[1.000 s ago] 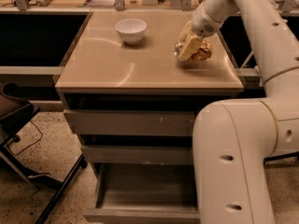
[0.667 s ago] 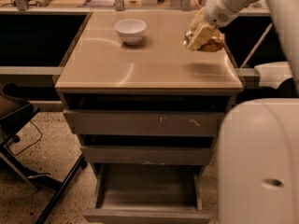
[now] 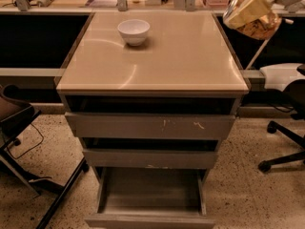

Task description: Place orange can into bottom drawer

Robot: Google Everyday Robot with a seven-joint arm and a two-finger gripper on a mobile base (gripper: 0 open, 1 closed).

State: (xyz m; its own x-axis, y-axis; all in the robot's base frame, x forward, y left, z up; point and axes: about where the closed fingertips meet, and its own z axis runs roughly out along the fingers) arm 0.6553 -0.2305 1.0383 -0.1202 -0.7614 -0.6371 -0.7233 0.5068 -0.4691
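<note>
Camera view: the end effector [image 3: 248, 11] was seen at the upper right, raised above and just beyond the right edge of the beige surface [image 3: 157, 66]. It was closed on the orange can [image 3: 263, 27], which was held in the air, well apart from the cabinet top. The can appeared to be tilted, with its long axis running from a silvery end at the upper left down to the wrinkled orange body at the lower right, though this was partly hidden by the cream-coloured fingers [image 3: 250, 7]. Whether any lettering was carried on the can could not be told.

The bottom drawer [image 3: 152, 190] was pulled out toward the camera, its grey floor exposed between low side walls. The two shallower drawers [image 3: 150, 127] above it were pushed further in, with scratches marked on their fronts.

A white bowl [image 3: 133, 31] was set upright near the back left of the surface. Chair legs [image 3: 281, 149] were seen on the floor to the right of the cabinet, and a dark frame [image 3: 28, 175] to its left.
</note>
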